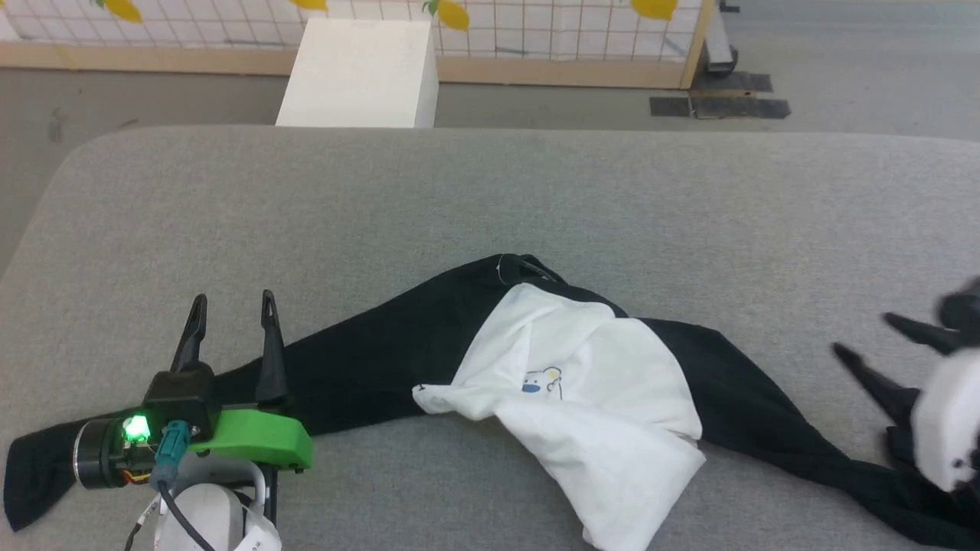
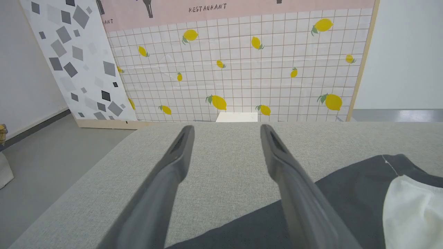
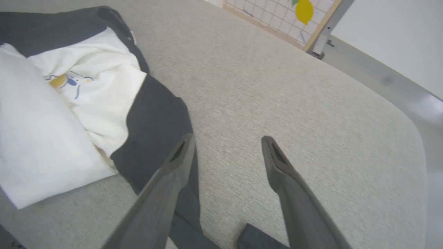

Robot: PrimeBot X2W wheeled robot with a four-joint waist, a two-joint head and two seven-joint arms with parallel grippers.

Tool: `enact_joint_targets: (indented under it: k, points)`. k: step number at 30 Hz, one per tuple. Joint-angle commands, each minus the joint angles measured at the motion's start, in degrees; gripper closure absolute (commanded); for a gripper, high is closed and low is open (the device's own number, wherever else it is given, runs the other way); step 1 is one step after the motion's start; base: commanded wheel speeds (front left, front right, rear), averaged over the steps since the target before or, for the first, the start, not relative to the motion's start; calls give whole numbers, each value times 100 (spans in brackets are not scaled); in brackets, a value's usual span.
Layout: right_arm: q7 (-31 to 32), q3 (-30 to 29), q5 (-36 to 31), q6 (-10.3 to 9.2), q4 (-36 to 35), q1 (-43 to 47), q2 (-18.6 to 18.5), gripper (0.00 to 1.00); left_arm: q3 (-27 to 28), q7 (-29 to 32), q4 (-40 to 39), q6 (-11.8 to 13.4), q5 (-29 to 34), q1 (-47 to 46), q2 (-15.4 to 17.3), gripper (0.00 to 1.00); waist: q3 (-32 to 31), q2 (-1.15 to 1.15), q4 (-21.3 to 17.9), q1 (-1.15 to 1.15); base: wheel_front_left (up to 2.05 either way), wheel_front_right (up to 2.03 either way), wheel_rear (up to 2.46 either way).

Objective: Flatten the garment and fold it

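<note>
The garment lies rumpled across the near part of the grey table, its white body bunched in the middle with a small print, its black sleeves stretched left and right. My left gripper hovers open over the left sleeve with nothing between its fingers. At the far right my right gripper stands open above the right sleeve's end, blurred. In the left wrist view the left gripper frames bare table, with the garment at lower right. In the right wrist view the right gripper has the black sleeve under its left finger.
A white box stands on the floor beyond the table's far edge, in front of a lemon-patterned panel. The table's far half is bare grey fabric. Its rounded left corner and right edge drop to the floor.
</note>
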Motion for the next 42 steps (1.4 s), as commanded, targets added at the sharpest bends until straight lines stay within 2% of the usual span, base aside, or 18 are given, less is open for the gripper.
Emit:
enact_joint_targets:
  k: [1,4,7,10,14,18,19,20,24,29,34,37,41,42]
  points:
    - [255,215,10,-9,-49,-244,26,0,-5,-20,-2,9,1,16,-38,0,115,0,112,0,0,0,0]
    - [1063,907,131,-9,132,-945,119,0,-58,-20,-15,3,-22,-63,-74,0,264,0,239,0,0,0,0]
    - [1529,1413,207,-9,692,-1604,382,0,-134,-20,-13,-1,-54,-172,-115,0,436,0,390,0,0,0,0]
    - [1646,1846,173,-9,1401,-2062,638,0,-184,-20,-7,14,-79,-268,-146,0,590,0,533,0,0,0,0]
    - [1585,2347,374,-9,2197,-2200,949,0,-199,-20,-19,59,-106,-315,-171,0,709,0,650,0,0,0,0]
    - [1494,2936,700,-9,2509,-2150,970,0,-153,-20,-7,65,-118,-314,-181,0,713,0,645,0,0,0,0]
    - [1308,3006,744,-9,2519,-2204,933,89,-119,-20,-4,75,-118,-296,-182,0,688,0,608,0,0,0,0]
    - [1160,3052,780,-9,2529,-2248,898,100,-92,-20,1,80,-115,-282,-183,0,657,0,574,0,0,0,0]
    - [199,3045,803,-9,2368,-2431,566,100,-71,-20,35,51,-71,-231,-184,0,446,0,478,0,0,0,0]
    - [-880,2547,895,-9,1809,-2196,-23,100,-13,-21,16,49,-59,-116,-188,0,233,0,359,0,0,0,0]
    - [-1047,1992,1043,-9,1489,-1270,-524,100,0,-21,-23,19,-51,-37,-191,0,180,0,309,0,0,0,0]
    - [-958,1731,1149,-9,1611,-634,-513,100,40,-21,-44,10,-54,-35,-189,0,234,0,267,0,0,0,0]
    - [-830,1545,1216,-9,2128,-177,-166,100,13,-21,-45,-12,-14,-105,-190,0,296,0,241,0,0,0,0]
    - [-850,1521,1144,-9,2255,-155,-85,95,3,-21,-37,-24,-3,-132,-187,0,310,0,236,0,0,0,0]
